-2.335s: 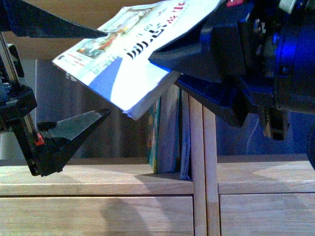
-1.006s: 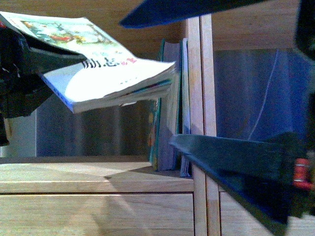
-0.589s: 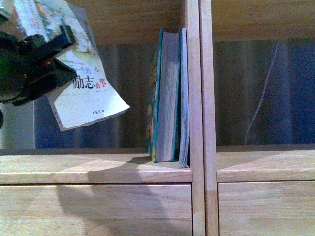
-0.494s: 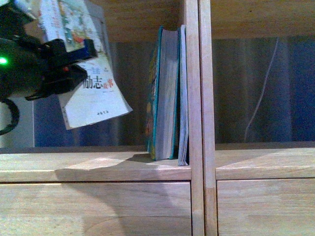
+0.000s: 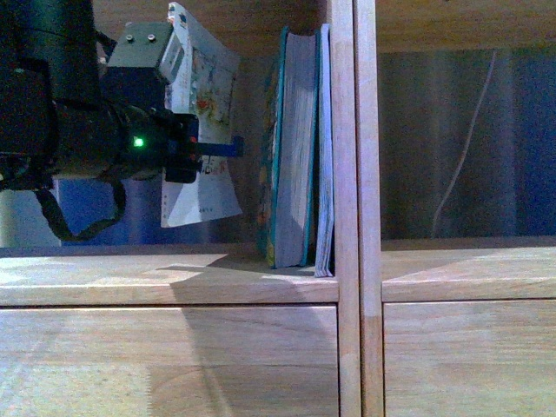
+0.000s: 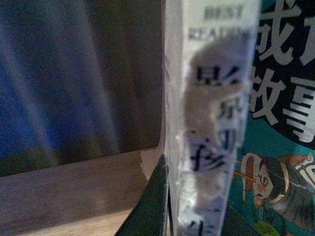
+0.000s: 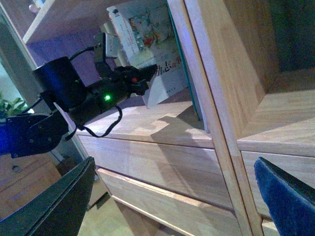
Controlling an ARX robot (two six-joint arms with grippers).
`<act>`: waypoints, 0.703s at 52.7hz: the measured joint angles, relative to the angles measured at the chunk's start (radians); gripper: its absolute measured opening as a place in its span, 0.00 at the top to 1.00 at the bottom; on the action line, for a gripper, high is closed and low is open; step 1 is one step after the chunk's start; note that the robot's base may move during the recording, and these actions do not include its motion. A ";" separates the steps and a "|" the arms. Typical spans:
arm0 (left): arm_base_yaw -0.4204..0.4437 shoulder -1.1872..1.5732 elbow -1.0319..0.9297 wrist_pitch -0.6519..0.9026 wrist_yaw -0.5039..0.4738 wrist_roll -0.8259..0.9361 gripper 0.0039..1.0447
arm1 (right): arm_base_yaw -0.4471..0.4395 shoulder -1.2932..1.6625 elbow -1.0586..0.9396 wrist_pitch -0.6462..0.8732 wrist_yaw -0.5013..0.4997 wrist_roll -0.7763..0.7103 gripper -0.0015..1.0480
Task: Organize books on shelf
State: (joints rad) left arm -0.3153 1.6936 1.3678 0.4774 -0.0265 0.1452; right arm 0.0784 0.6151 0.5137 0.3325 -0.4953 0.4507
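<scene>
Clamping the tilted white paperback (image 5: 205, 80), colourful cover showing, the left pincer (image 5: 205, 149) hangs above the shelf (image 5: 165, 292) board, apart from the teal book (image 5: 295, 148); right pincer (image 7: 173, 162) spread wide.

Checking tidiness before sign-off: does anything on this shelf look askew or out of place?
The white paperback is not shelved: the left gripper holds it tilted above the shelf board, apart from the upright teal book and grey booklet.
</scene>
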 joint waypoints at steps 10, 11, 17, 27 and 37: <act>-0.034 0.064 0.014 0.021 -0.016 0.051 0.94 | 0.000 0.000 0.000 0.000 0.000 0.000 0.07; -0.038 0.072 0.014 0.024 -0.019 0.060 0.94 | 0.000 0.000 0.000 0.000 -0.001 0.000 0.07; -0.052 0.103 0.019 0.031 -0.039 0.085 0.94 | 0.000 0.000 0.000 0.000 0.000 0.000 0.07; -0.065 0.125 0.024 0.047 -0.064 0.103 0.94 | 0.000 0.000 0.000 0.000 0.000 0.000 0.07; -0.088 0.124 0.025 0.052 -0.077 0.105 0.65 | 0.000 0.000 0.000 0.000 0.000 0.000 0.07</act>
State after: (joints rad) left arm -0.4034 1.8175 1.3926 0.5297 -0.1032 0.2501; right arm 0.0784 0.6151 0.5137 0.3325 -0.4957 0.4507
